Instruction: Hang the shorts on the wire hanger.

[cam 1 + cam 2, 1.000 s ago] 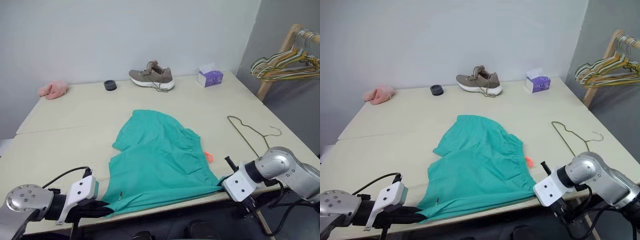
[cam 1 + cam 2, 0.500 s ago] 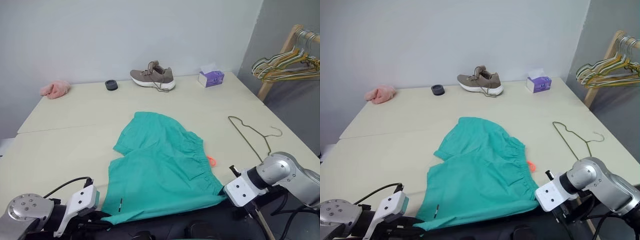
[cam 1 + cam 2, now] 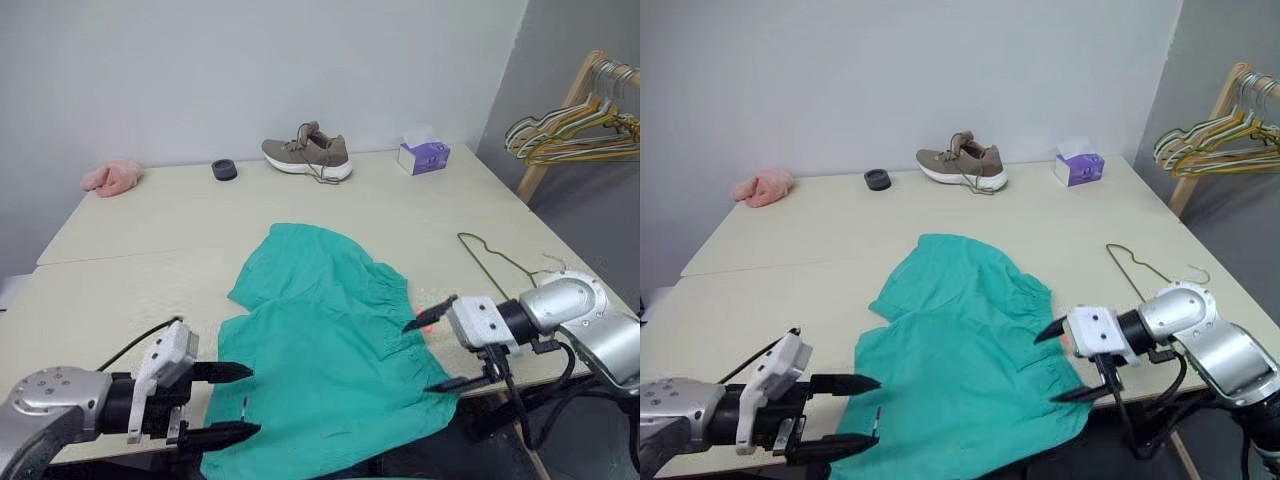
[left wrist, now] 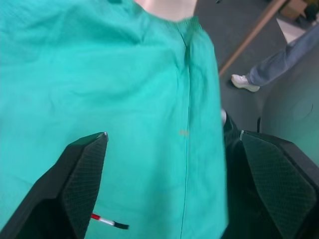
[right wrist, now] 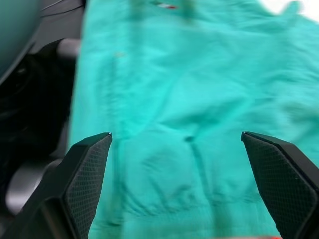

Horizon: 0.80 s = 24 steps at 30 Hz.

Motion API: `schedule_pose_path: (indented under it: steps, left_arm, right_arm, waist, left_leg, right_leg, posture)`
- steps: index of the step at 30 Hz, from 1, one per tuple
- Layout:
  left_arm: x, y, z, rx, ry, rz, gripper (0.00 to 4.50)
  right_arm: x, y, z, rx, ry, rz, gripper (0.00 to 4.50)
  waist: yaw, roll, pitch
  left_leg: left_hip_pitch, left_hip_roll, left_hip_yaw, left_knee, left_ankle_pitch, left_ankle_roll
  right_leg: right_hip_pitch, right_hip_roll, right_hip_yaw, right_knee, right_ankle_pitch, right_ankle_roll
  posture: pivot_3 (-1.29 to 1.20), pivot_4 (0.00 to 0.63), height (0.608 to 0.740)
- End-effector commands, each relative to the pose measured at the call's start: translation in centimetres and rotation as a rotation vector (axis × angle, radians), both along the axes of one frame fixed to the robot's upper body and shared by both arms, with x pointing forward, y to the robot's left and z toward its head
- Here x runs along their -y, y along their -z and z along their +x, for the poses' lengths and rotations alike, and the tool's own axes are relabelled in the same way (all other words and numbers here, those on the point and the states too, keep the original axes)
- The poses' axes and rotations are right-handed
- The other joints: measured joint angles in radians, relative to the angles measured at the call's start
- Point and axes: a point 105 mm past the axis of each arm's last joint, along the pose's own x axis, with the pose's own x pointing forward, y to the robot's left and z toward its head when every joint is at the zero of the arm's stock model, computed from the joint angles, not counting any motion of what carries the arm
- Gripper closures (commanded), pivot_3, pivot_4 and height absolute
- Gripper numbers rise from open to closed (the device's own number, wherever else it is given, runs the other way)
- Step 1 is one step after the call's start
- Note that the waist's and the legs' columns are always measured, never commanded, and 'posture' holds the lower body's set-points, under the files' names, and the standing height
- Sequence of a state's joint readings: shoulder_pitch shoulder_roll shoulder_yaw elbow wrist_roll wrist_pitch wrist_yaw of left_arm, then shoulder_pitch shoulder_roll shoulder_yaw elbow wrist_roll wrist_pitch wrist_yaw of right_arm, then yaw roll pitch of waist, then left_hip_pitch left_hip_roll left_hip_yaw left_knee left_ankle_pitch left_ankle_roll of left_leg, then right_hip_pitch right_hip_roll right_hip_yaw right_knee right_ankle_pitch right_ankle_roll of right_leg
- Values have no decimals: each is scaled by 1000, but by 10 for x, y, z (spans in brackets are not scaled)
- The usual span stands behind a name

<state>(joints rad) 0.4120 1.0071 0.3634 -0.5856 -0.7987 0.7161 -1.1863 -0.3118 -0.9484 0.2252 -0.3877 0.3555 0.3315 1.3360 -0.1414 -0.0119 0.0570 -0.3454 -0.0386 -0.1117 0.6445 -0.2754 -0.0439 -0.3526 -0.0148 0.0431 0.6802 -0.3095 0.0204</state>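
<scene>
Nearest, the left gripper [image 3: 228, 402] and right gripper [image 3: 441, 343] flank the shorts [image 3: 325, 345] with jaws wide and empty. The near hem overhangs the table [image 3: 120, 270] edge, so the shorts could slide off. Farther right lies the wire hanger [image 3: 497, 262], thin, flat and likely hard to pinch

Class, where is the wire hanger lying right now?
The wire hanger lies flat on the table's right side, beyond the right gripper, right of the shorts.
</scene>
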Motion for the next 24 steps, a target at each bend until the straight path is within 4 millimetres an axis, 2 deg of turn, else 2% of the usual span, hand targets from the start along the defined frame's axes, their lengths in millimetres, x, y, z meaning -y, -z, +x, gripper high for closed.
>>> schedule_pose_path:
  steps: [1, 4, 6, 8, 11, 14, 16, 18, 21, 24]
  left_arm:
    - [-2, -10, 11, 82, -15, 28, 32]
    - [-1, -13, 30, 200, -53, 50, 32]
    - [5, -18, 50, 289, -117, 20, 32]
    - [10, -21, 62, 352, -147, 7, 32]
    - [15, -22, 76, 399, -181, -26, 32]
    - [19, -20, 79, 407, -160, -29, 32]
    - [25, -19, 79, 396, -116, -36, 32]
    - [32, -20, 75, 353, -44, -55, 32]
    - [42, -27, 67, 324, 64, -71, 32]
    - [46, -33, 77, 367, 83, -53, 32]
  right_arm:
    - [-3, -21, 17, 53, 118, 129, 0]
    - [1, -25, 33, 83, 244, 206, 0]
    - [12, -25, 49, 101, 383, 262, 0]
    - [25, -22, 64, 116, 535, 301, 0]
    - [61, -14, 87, 185, 831, 351, 0]
    - [90, -7, 97, 222, 1033, 378, 0]
    - [125, 2, 104, 251, 1259, 383, 0]
    - [148, 14, 103, 231, 1417, 368, 0]
    - [163, 29, 100, 194, 1528, 305, 0]
    - [172, 41, 102, 146, 1583, 270, 0]
  waist:
    - [-1, 0, 0]
    - [1, 0, 0]
    - [4, 1, 0]
    - [5, -1, -1]
    - [2, -2, -2]
    - [-2, -1, -2]
    - [-8, 0, -2]
    - [-19, 0, -3]
    - [-29, 0, -3]
    - [-47, 2, -3]
  left_leg:
    - [-1, 0, 0, 0, 0, 0]
    - [-1, 0, 0, 0, 0, 0]
    - [0, 0, 0, 1, 0, 0]
    - [0, -1, 0, 2, 0, 0]
    - [-1, -1, 1, 1, 0, 0]
    - [-2, -1, 1, 0, 0, 0]
    - [-2, -1, 2, 0, 0, 0]
    - [-2, -1, 2, 0, 0, 0]
    - [-2, -1, 2, 0, 0, 0]
    - [-2, -1, 3, 0, 0, 0]
  right_leg:
    - [0, 0, 0, 0, 0, 0]
    - [0, 0, 0, 0, 0, 0]
    - [1, 0, 0, 0, 0, 0]
    - [1, 0, 1, 0, 1, 1]
    - [0, 0, 2, 0, 1, 1]
    - [-1, 0, 3, 0, 1, 1]
    - [-1, 0, 3, 0, 1, 1]
    - [-1, 0, 4, 0, 1, 1]
    - [-1, 0, 4, 0, 1, 1]
    - [0, 1, 4, 0, 1, 1]
  posture:
    - [-200, 0, 740]
    - [-200, 0, 740]
    - [-203, 0, 740]
    - [-212, 0, 740]
    - [-230, 0, 740]
    - [-242, 0, 740]
    - [-256, 0, 740]
    - [-266, 0, 740]
    - [-272, 0, 740]
    - [-282, 0, 740]
